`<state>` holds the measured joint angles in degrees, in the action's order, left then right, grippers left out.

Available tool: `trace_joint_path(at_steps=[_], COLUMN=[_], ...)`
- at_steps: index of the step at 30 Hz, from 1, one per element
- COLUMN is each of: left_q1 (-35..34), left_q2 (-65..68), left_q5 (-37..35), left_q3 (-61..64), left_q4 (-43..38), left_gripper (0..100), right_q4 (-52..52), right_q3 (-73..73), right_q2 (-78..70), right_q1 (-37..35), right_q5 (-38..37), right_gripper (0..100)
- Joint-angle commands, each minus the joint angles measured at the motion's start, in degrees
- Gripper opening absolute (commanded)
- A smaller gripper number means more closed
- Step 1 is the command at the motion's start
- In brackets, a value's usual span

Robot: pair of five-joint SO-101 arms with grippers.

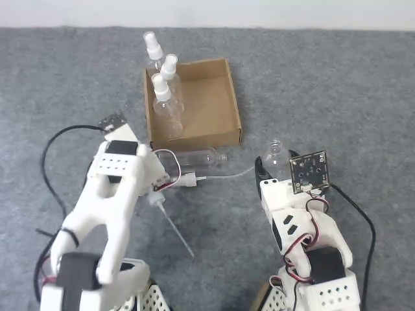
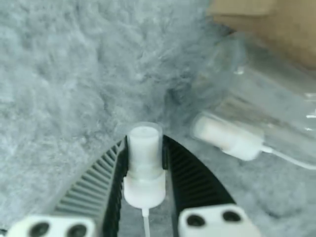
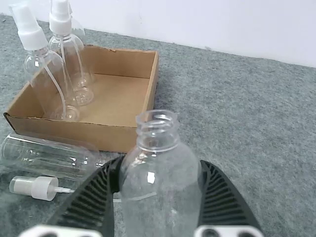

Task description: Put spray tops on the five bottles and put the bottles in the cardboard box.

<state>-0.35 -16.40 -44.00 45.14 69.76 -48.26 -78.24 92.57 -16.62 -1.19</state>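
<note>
The left gripper (image 2: 144, 146) is clenched on a spray top (image 2: 144, 173) just above the grey carpet (image 1: 324, 78). The right gripper (image 3: 159, 167) grasps an upright open bottle (image 3: 158, 148) to the right. Three capped bottles (image 1: 167, 103) stand at the left side of the cardboard box (image 1: 214, 103). An uncapped bottle (image 1: 198, 157) lies just near of the box, beside a loose spray top (image 1: 188, 179).

The left claw (image 2: 144, 142) pinches a spray top (image 2: 144, 185); the right claw (image 3: 158, 169) clasps an uncapped bottle (image 3: 159, 190).

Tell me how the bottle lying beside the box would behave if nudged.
Round and on its side, the lying bottle would probably roll. It looks empty, so likely light. Its smooth clear wall may slip when gripped.
</note>
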Motion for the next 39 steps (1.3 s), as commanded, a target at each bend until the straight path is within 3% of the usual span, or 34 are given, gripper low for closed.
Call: trace_joint_path(at_steps=[1, 14, 22, 39], left_q1=[0.3, 0.3, 0.3, 0.3], left_q2=[-11.3, -33.7, -48.8, -65.3], left_q5=[-0.7, -0.7, -0.5, -0.6], left_q3=[1.8, 3.8, 2.2, 2.4], left_q4=[0.2, -0.4, -1.1, -14.8], left_gripper=[1, 1, 1, 1], right_q4=[0.9, 1.0, 1.0, 1.5], right_q3=[0.7, -0.2, -0.5, -1.4], right_q2=[1.1, 1.2, 1.2, 1.3], right_q1=[0.5, -2.8, -4.8, -14.2], right_q5=[-0.1, -0.3, -5.5, -5.8], right_gripper=[7.8, 7.6, 7.6, 7.6])
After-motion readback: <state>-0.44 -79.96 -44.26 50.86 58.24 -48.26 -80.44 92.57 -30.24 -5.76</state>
